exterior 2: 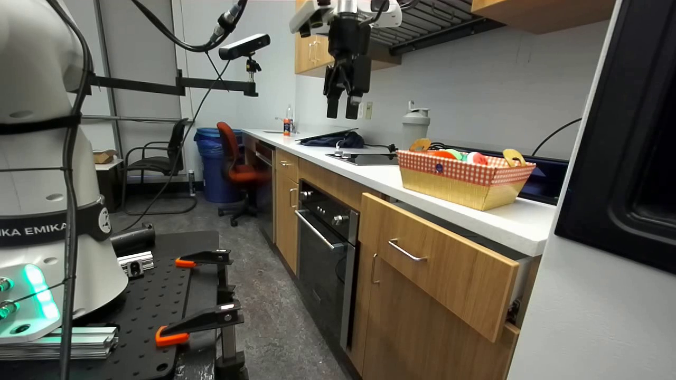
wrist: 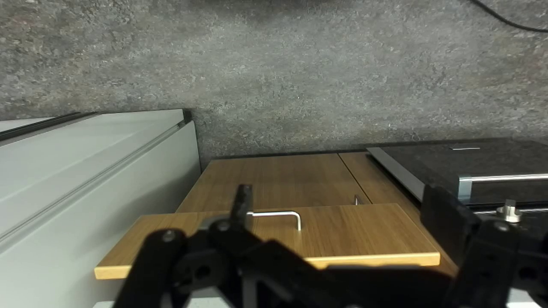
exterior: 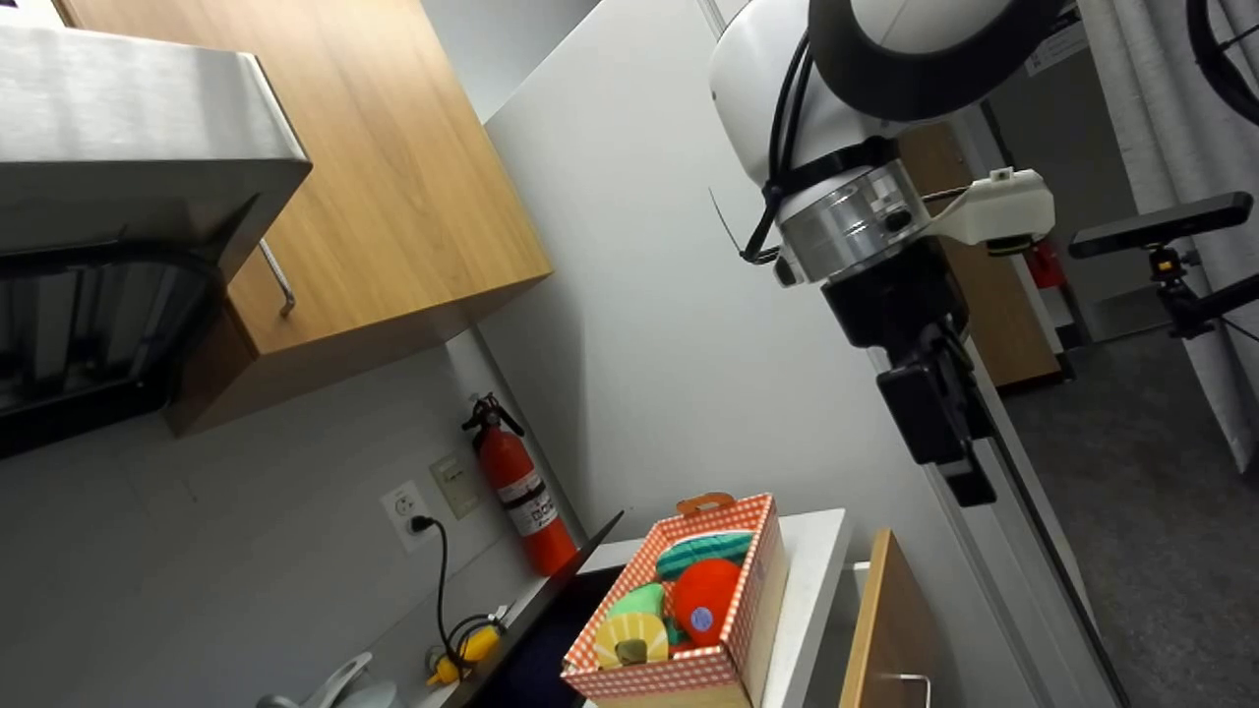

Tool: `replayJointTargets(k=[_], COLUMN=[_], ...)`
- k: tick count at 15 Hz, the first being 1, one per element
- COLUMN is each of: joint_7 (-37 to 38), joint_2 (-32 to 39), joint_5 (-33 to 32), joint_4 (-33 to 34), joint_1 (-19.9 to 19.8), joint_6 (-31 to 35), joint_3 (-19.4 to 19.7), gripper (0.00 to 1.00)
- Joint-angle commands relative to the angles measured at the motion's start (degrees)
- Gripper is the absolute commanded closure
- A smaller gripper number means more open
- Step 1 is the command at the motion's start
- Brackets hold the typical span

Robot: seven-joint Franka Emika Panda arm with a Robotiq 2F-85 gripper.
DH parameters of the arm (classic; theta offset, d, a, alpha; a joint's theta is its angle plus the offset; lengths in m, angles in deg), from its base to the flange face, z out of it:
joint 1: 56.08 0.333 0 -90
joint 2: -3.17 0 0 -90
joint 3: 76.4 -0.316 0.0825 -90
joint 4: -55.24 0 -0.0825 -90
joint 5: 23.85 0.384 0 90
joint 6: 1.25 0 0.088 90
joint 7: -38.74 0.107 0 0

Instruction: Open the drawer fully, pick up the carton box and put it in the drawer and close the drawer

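Drawer (exterior 2: 443,266) juts past counter edge (exterior 2: 475,222), parted fingers (wrist: 447,226) well above.

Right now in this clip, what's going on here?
A robot's gripper hangs open with nothing in its grasp, higher than the drawer, which is pulled out at least partway. The carton box, holding colourful produce-like pieces, sits on the white countertop. Placing the box and closing the drawer are left to do.
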Motion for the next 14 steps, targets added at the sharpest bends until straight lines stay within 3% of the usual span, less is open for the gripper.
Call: replayJointTargets(k=[1,14], joint_7=[0.1,-0.2], joint_2=[0.0,3.7], joint_5=[-0.1,-0.8], joint_4=[0.1,0.7], joint_1=[0.3,0.6], joint_6=[-0.1,2.0], joint_3=[0.3,-0.2], gripper=[0.0,0.0])
